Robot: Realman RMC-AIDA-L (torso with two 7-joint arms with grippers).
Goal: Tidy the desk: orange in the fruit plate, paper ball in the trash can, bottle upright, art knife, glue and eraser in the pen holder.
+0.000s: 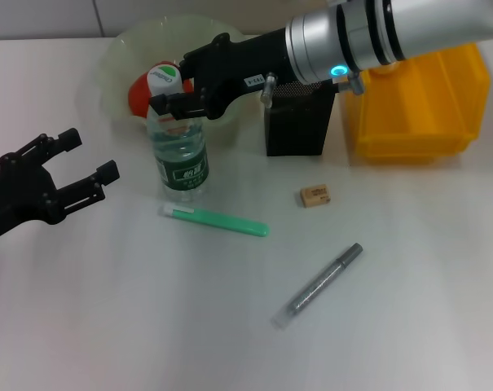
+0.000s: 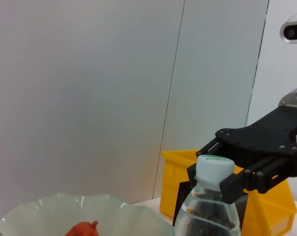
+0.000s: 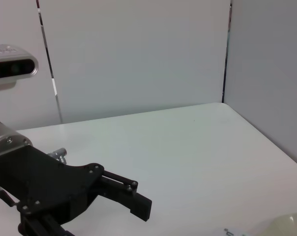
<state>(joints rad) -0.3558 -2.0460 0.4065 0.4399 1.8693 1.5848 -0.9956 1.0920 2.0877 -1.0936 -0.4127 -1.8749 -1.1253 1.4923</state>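
The clear bottle (image 1: 181,155) with a green label stands upright on the table in front of the fruit plate (image 1: 120,53). My right gripper (image 1: 174,84) reaches in from the right, its fingers pressed on either side of the bottle's neck under the white-and-green cap (image 2: 214,164). The orange (image 1: 138,94) lies in the pale-green plate behind the bottle. The tan eraser (image 1: 315,195) lies on the table before the black mesh pen holder (image 1: 299,126). My left gripper (image 1: 75,175) hovers open at the table's left. The paper ball is out of view.
The yellow trash can (image 1: 417,106) stands at the back right beside the pen holder. A green stick with a white end (image 1: 213,220) lies in front of the bottle. A silver pen-shaped tool (image 1: 319,285) lies nearer the front.
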